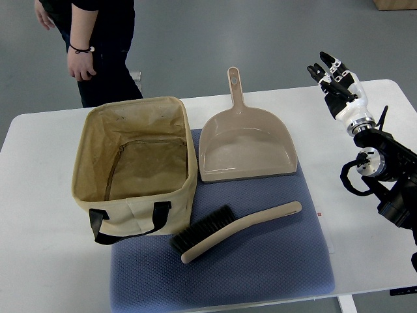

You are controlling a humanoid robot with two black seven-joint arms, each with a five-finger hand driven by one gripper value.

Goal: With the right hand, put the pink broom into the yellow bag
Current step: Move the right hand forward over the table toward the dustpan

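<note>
The pink broom (pixel 234 229) is a hand brush with a pale pink handle and black bristles. It lies on a blue mat (pixel 260 267), bristles to the left, handle pointing right. The yellow bag (pixel 133 166) is an open tan fabric box with black handles, standing left of the broom. My right hand (pixel 333 75) is raised at the table's far right, well away from the broom. Its fingers are spread and hold nothing. My left arm does not show.
A pink dustpan (pixel 246 147) lies on the mat behind the broom, handle pointing away. The white table (pixel 39 248) holds everything. A person in dark clothes (pixel 98 45) stands beyond the far left edge, one hand hanging down.
</note>
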